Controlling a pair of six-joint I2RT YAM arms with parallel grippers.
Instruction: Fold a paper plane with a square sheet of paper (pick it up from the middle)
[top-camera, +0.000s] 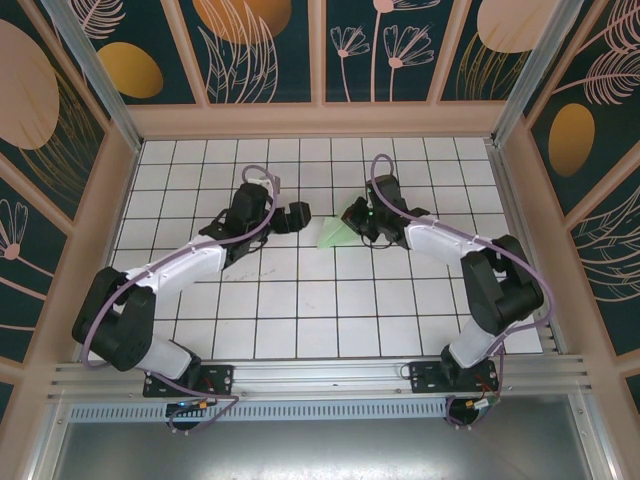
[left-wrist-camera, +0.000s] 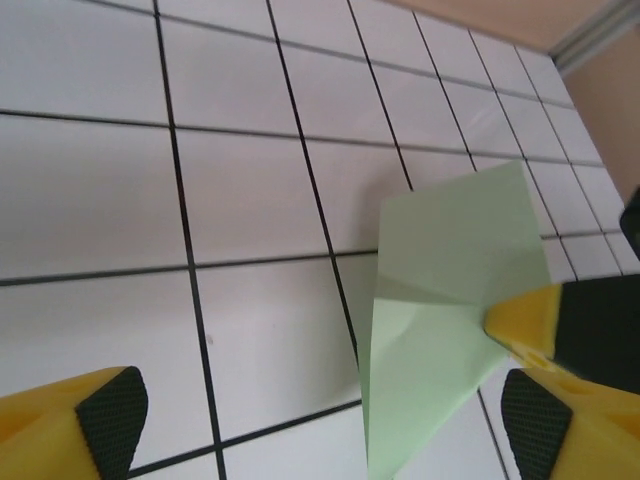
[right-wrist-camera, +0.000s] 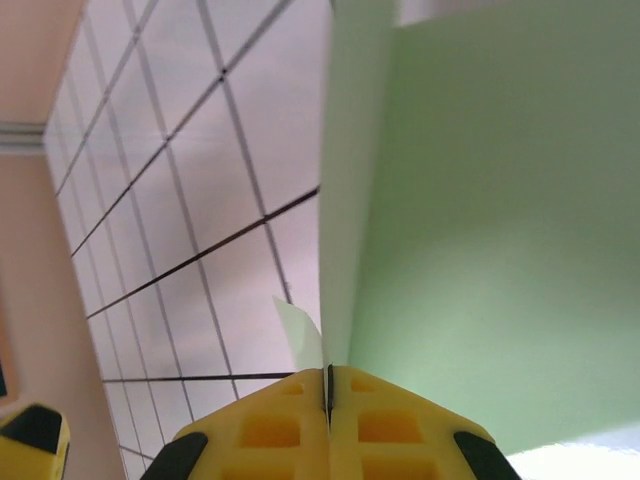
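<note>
Over the gridded desk (top-camera: 300, 300), just 12 o'clock of centre, the creased square sheet of paper (top-camera: 337, 235) is pinched by the right pincer (right-wrist-camera: 329, 400). The left pincer (top-camera: 303, 216), spread at its 9 o'clock, should be closed only on aligned edges.

Creased green paper sheet (left-wrist-camera: 450, 300): lower tip cut off at left wrist view's bottom edge; one corner hidden behind right claw (left-wrist-camera: 515, 322); folds too small overhead.
</note>
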